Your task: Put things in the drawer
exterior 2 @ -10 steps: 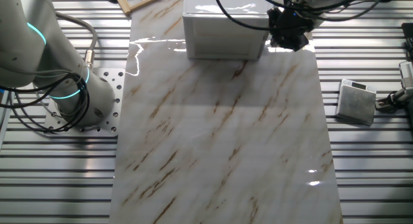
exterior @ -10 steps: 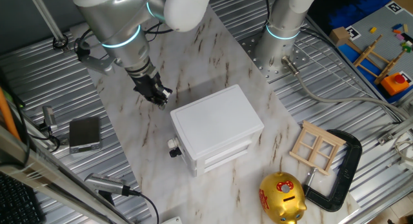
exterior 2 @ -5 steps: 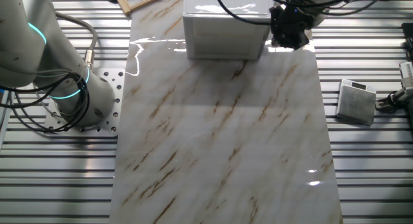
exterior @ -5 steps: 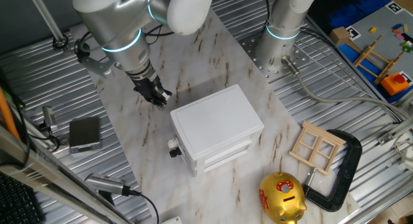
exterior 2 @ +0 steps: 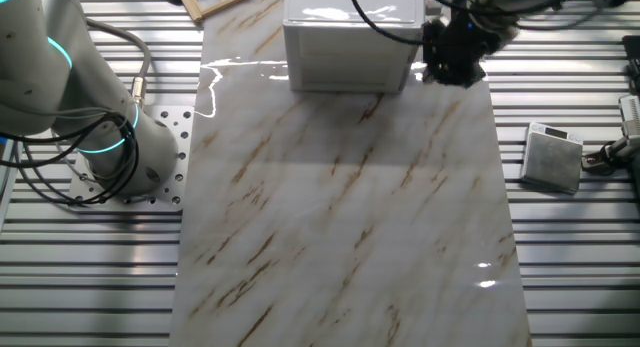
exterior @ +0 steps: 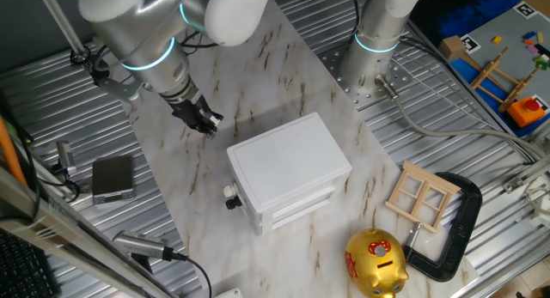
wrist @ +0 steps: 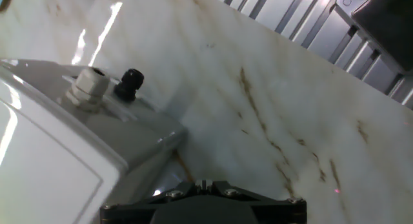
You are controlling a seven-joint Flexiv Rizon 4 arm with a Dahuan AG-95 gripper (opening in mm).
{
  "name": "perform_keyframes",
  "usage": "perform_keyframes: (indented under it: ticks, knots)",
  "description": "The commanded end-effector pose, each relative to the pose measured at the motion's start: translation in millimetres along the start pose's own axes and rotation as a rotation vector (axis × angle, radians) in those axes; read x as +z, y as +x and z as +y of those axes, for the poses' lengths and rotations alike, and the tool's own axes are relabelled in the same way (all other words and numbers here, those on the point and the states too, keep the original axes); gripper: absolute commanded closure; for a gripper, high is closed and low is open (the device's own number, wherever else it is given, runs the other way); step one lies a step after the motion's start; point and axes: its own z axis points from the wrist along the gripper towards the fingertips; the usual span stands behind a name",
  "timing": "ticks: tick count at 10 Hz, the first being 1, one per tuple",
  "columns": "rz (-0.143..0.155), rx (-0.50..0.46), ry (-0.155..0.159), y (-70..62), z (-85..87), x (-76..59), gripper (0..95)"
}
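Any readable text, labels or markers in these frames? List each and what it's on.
No readable words or numbers in any view.
Piggy bank: red emblem on its side, too small to read.
Black-and-white square markers on the blue board at top right: patterns only, no text, partly cut off.
Grey box beside the marble: no legible label.
Cabinet: plain white, no marking.

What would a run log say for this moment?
claw: beside cabinet, state unclear | drawers: shut | block: not seen
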Motion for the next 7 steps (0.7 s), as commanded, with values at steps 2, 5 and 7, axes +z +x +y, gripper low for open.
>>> perform_keyframes:
  ticks: [2, 5, 7]
  knots:
    - [-0.010, -0.092, 0.015, 22.0, -40.4, 17.9, 95.0]
    - [-0.008, -0.106, 0.016, 27.3, -48.5, 23.3, 95.0]
    - [-0.011, -0.068, 0.015, 26.4, -46.3, 23.9, 95.0]
